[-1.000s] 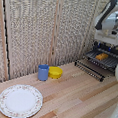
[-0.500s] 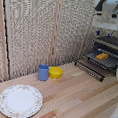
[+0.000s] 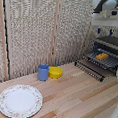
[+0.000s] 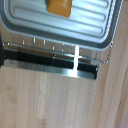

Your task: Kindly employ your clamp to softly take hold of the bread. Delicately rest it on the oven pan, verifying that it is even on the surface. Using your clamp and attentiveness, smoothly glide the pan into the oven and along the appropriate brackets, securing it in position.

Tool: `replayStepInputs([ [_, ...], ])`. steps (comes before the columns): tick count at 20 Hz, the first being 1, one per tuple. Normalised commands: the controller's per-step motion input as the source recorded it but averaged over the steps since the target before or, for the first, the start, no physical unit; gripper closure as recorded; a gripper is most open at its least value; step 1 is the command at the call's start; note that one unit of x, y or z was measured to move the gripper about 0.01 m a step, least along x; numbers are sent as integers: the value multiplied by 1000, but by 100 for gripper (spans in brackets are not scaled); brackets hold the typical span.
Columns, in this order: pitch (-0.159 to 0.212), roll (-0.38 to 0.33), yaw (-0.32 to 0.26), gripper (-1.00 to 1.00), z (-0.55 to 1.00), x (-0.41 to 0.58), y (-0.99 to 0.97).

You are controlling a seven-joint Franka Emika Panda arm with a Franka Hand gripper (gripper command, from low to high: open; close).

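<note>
The bread [image 3: 101,56], a small orange-yellow block, lies on the oven pan [image 3: 109,61], a slatted tray sticking out of the front of the open oven [image 3: 112,43] at the exterior view's right. My clamp [image 3: 104,32] hangs well above the bread, with its two dark fingers apart and nothing between them. In the wrist view the bread [image 4: 60,6] sits on the ridged grey oven pan [image 4: 75,27], seen from above. The clamp's fingers do not show in that view.
The oven door [image 3: 90,68] hangs open in front of the pan, over the wooden table. A blue cup [image 3: 43,72] and a yellow bowl [image 3: 55,72] stand side by side mid-table. A patterned plate [image 3: 20,100] lies near the front edge.
My clamp has risen straight up from just above the pan, empty. The bread has stayed on the pan.
</note>
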Motion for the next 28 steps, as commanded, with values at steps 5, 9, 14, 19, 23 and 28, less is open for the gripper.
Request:
replayStepInputs([
  [5, 224, -264, 201, -100, 18, -165, 93],
  [9, 257, -227, 188, -100, 78, -133, 202],
  [14, 238, -216, 167, -100, 81, -31, 271],
  [19, 95, -240, 198, -100, -59, 202, 207],
  [23, 24, -288, 228, -100, -237, 323, 71],
  [28, 56, -309, 232, -100, -238, 167, 5],
])
